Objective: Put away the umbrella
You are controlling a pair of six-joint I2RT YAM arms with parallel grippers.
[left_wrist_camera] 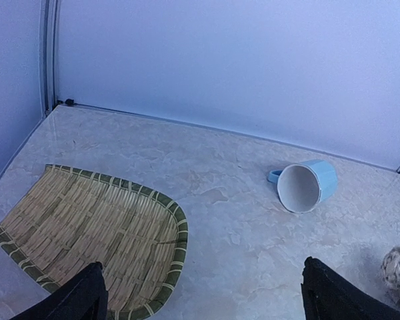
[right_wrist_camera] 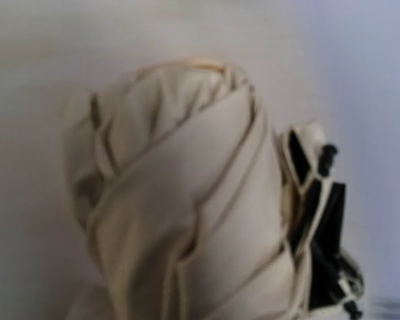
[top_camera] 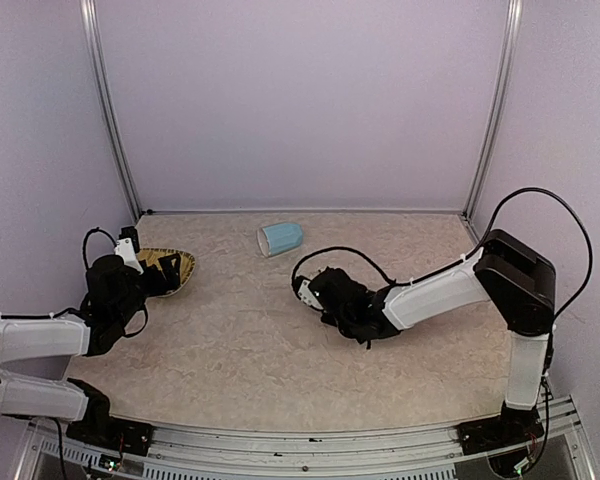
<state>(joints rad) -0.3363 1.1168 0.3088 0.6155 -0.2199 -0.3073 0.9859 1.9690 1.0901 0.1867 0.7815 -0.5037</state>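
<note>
The right gripper [top_camera: 322, 293] is shown lowered close to the marbled beige table top [top_camera: 230, 345], right of centre, with its white forearm stretched leftward from the black elbow joint. Its jaws are pinching, most likely on the umbrella. The right wrist view is filled by the compact folding umbrella of cream-beige fabric [right_wrist_camera: 187, 200]. Its pleats are seen gathered and twisted into a rounded bundle, with black rib parts tipped in cream exposed along its right side. In the top view the umbrella is hidden by the right gripper.

Behind and to the left of that gripper, a light-blue ceramic mug [top_camera: 280, 238] is seen lying on its side, white interior turned toward the near left.

At the far left of the table, the left gripper [left_wrist_camera: 201, 267] is held with its two dark fingers spread wide and nothing between them, well above the near edge of a woven yellow straw tray with a green-banded rim [left_wrist_camera: 87, 223]. Tray and mug are well apart.
</note>
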